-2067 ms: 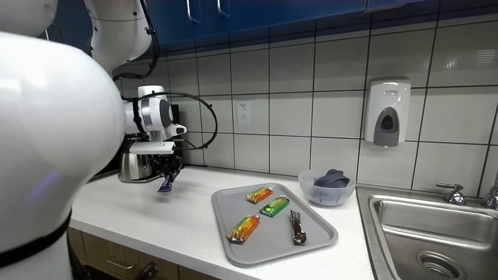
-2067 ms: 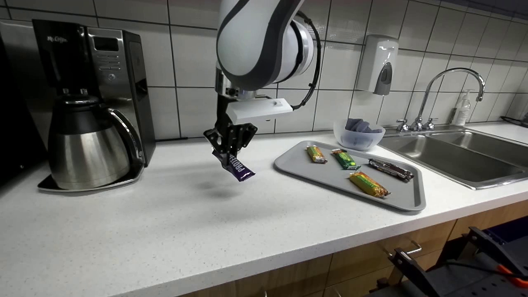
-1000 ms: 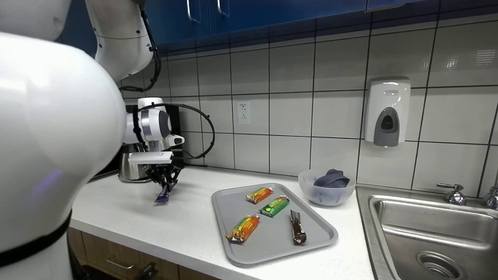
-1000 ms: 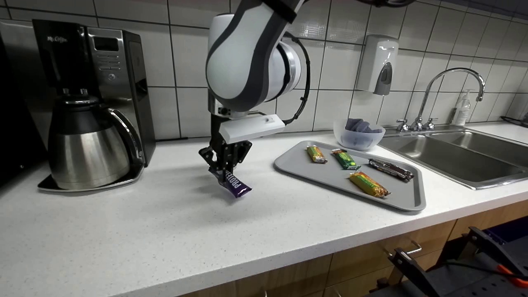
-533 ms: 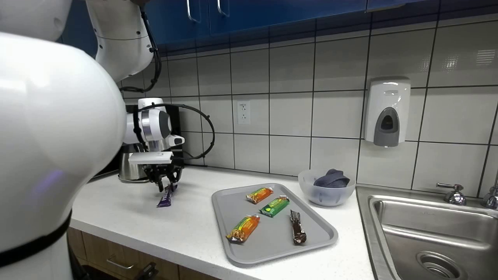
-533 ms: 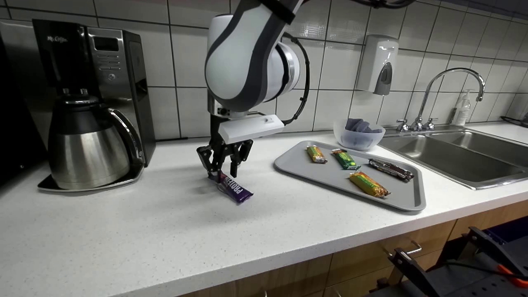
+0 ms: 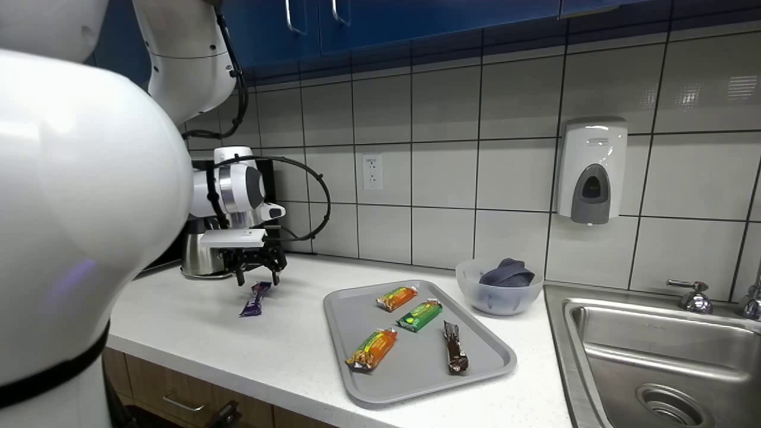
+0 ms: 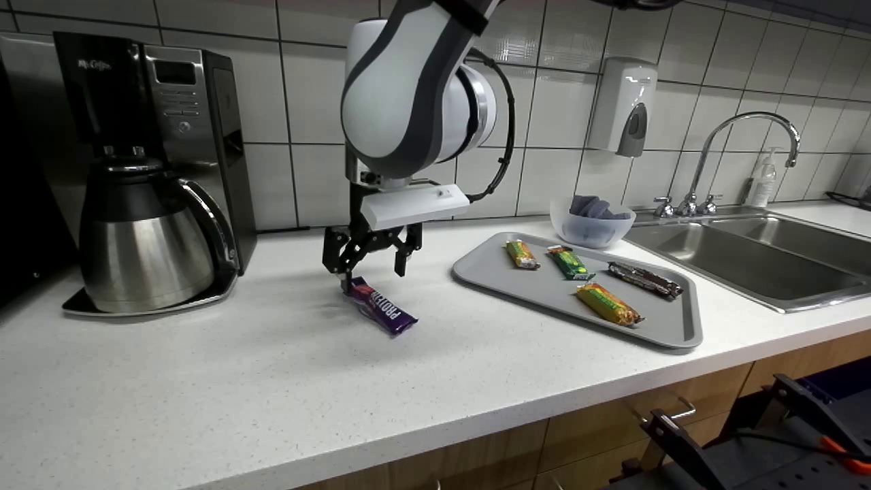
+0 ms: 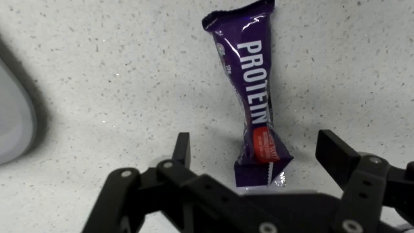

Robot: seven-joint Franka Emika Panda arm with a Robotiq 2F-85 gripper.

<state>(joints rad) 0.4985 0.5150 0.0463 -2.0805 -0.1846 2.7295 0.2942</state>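
Observation:
A purple bar wrapper marked PROTEIN (image 9: 254, 74) lies flat on the white speckled counter, its twisted, red-labelled end nearest my gripper. In the wrist view my gripper (image 9: 254, 142) stands wide open, a finger to each side of that end and apart from it. Both exterior views show the gripper (image 8: 373, 275) just above the counter, over the rear end of the purple bar (image 7: 254, 300). In an exterior view one finger (image 8: 346, 280) overlaps the bar's end in the picture. Nothing is between the fingers in a grip.
A grey tray (image 7: 416, 368) carries two orange-yellow bars (image 7: 371, 351), a green bar (image 7: 420, 316) and a dark brown bar (image 7: 455, 348). Beyond it are a bowl (image 7: 499, 297) holding a grey-blue cloth and a sink (image 8: 721, 245). A coffee maker with steel carafe (image 8: 146, 245) stands beside the arm.
The gripper came down holding the purple bar, then opened and let it go onto the counter. The fingers have spread wide and the gripper has risen slightly while the bar stays lying.

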